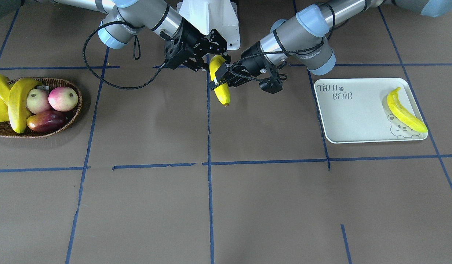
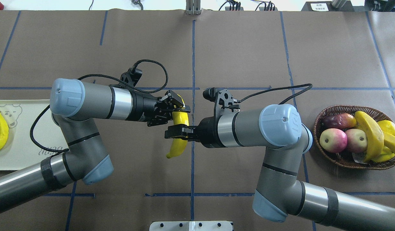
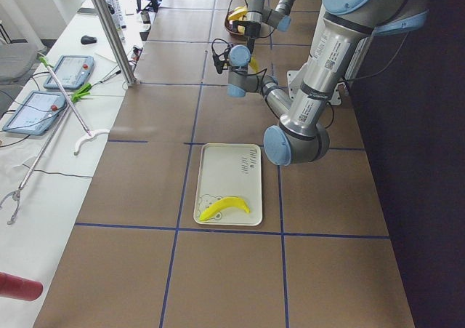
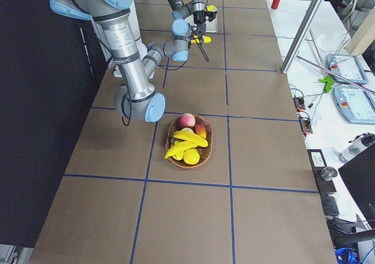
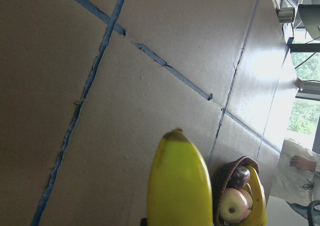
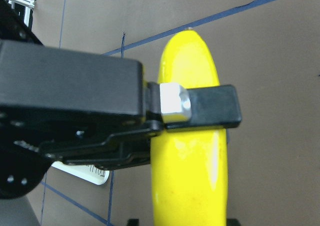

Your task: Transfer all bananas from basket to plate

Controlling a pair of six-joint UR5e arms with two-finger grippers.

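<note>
One banana (image 1: 222, 93) in mid-air, well apart from plate (image 1: 358, 121) — left gripper (image 1: 221, 79) clamped on it, right gripper (image 2: 173, 132) alongside, grip unclear, second banana (image 1: 405, 112) on plate, more bananas (image 1: 17, 104) in basket (image 1: 77, 106) — far from plate.

Grey arms (image 2: 98, 102), pale-blue joint caps (image 2: 67, 96), black braided cables (image 2: 159, 65).

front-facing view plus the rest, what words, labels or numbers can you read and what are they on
"TAIJI BEAR": printed on the tray, in the corner opposite the bear drawing, with a small paw mark beside it.
Lettering on the left arm, near its wrist joint: too blurred to read.
White label at the table's far edge in the overhead view: too small to read.
No numbers can be read anywhere.
</note>
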